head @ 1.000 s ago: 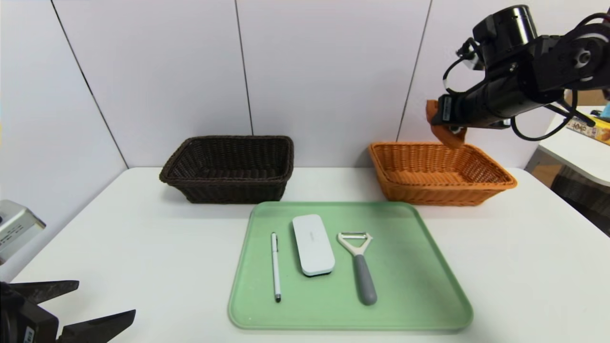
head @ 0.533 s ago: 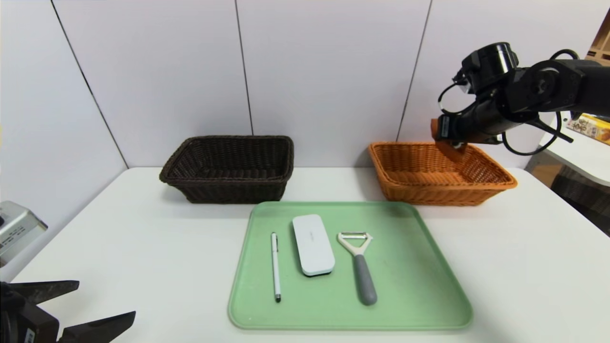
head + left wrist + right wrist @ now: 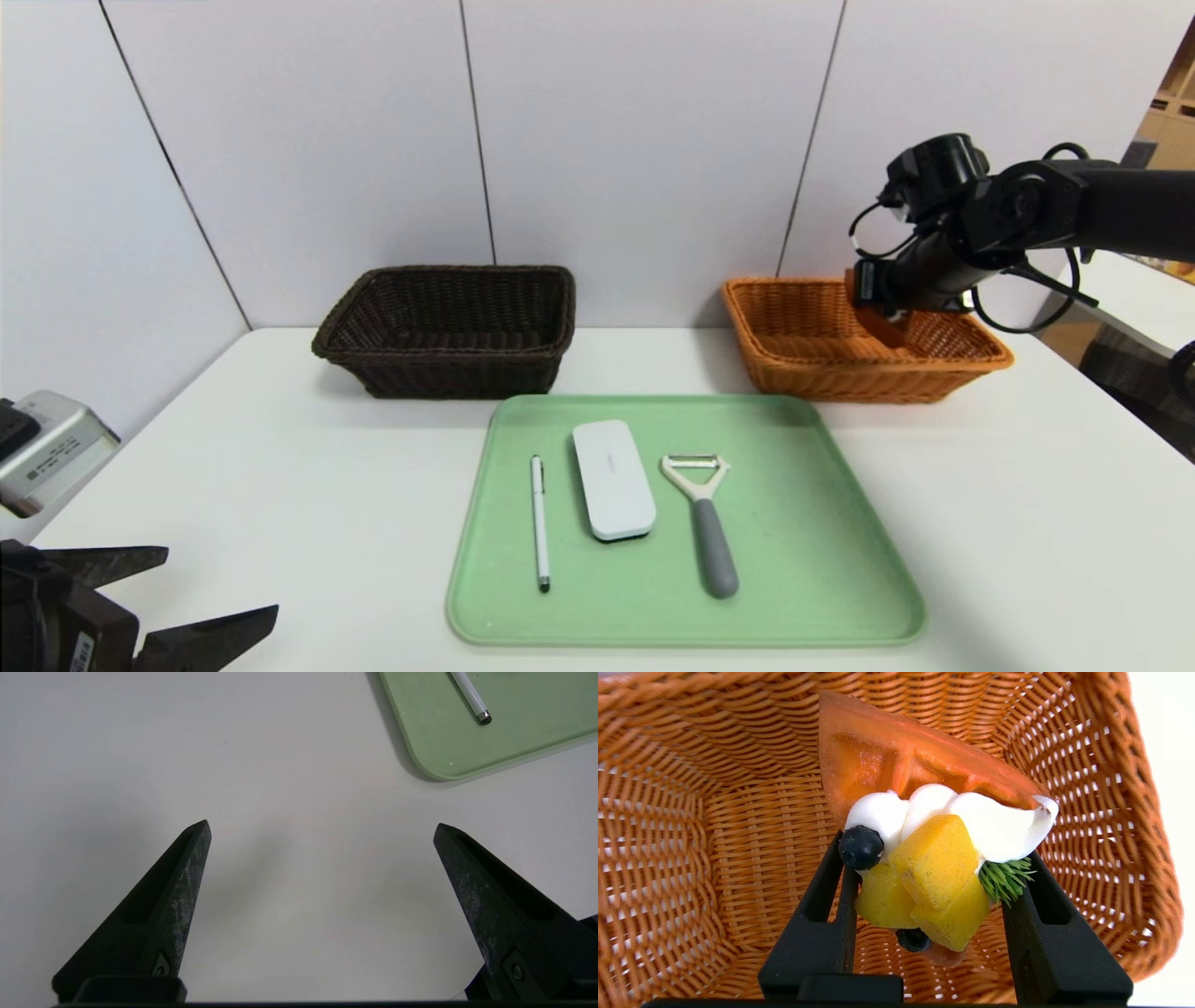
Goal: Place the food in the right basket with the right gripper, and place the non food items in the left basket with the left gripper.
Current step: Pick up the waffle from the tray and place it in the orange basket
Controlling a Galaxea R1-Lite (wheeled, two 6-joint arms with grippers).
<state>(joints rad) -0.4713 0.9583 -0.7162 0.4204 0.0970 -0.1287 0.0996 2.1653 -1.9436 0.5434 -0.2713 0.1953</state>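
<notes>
Orange wicker fills the right wrist view: the right gripper [image 3: 924, 868] hangs inside the right basket [image 3: 971, 359], clenched on a waffle wedge [image 3: 896, 760] topped with cream, yellow fruit cubes and blueberries. From where I stand, the step in hand looks like the drop-off of the food. The wedge is pinched between the two black fingers [image 3: 826, 914], its topped end nearest the wrist and its crust pointing away toward the basket's far wall; the woven floor shows beneath it, and I cannot tell whether the wedge touches it yet.

In the head view the right gripper [image 3: 882, 322] sits at about two o'clock from the green tray [image 3: 840, 560], just over the basket's rim. The next move, I'd judge, calls for the jaws to part so the waffle settles on the weave, then a lift straight out without catching the rim.

The left gripper [image 3: 322, 830] is parked at about eight o'clock from the tray, over bare table [image 3: 280, 467], jaws spread wide and holding nothing. A pen [image 3: 540, 523], a white case [image 3: 613, 479] and a peeler [image 3: 702, 518] lie on the tray, waiting for the dark left basket [image 3: 448, 359] at eleven o'clock.
</notes>
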